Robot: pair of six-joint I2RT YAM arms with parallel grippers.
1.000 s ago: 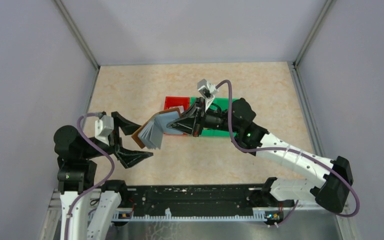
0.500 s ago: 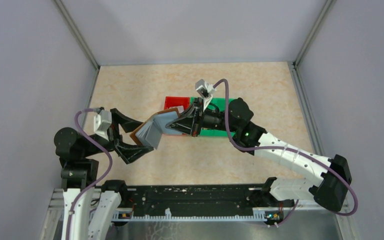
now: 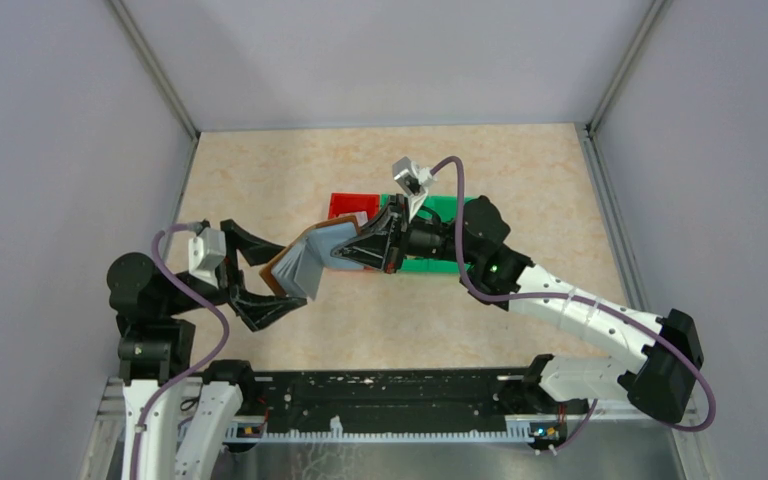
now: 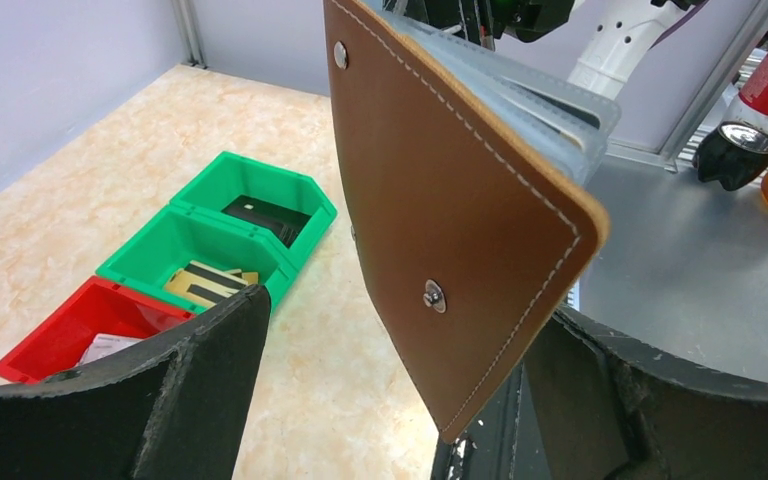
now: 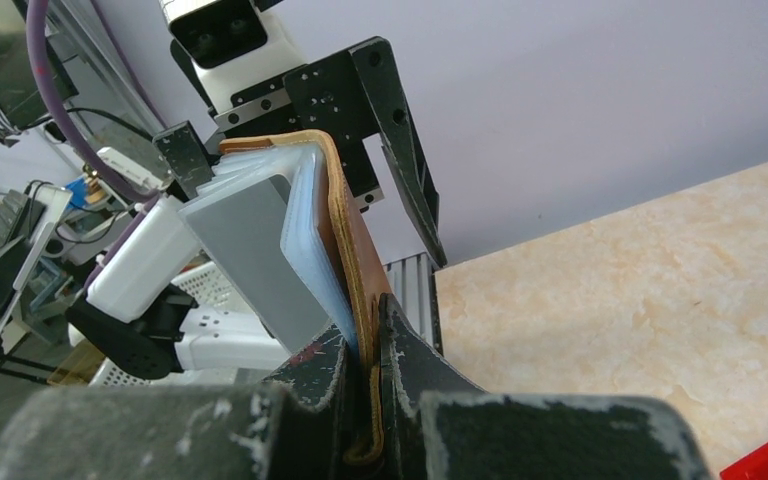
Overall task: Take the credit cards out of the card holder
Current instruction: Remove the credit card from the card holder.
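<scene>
One card holder [image 3: 305, 262] hangs in the air above the table [image 3: 260, 170], between two arms. It is a folding wallet of smooth brown leather-look material with rounded corners and a line of pale stitching along its edge. Two small round metal snap studs [image 4: 433, 295] show on its outer cover. Inside are several pale grey-blue leaves, fanned open. From the right wrist, one flat grey rectangle stands out among them, and I cannot tell whether it is a card or a pocket.

The right gripper [image 3: 345, 252] is clamped on the card holder at the outer end of one cover half, with the two scuffed black fingers [image 5: 320, 375] pressed tight against the leather on either side. The left gripper [image 3: 293, 272] has its jaws spread wide. One finger sits on each side of the holder's free end, and neither visibly touches it.

Three open plastic bins sit in a row on the mottled beige table, one red and two green, touching side by side. The far green bin [image 4: 280, 180] holds one dark card [image 4: 260, 213] lying flat. The middle green bin [image 4: 135, 248] holds several gold cards [image 4: 205, 283] with dark stripes. The red bin [image 4: 45, 345] holds one whitish paper scrap [image 4: 110, 347]. All three bins have glossy, angular walls with sloped fronts.
</scene>
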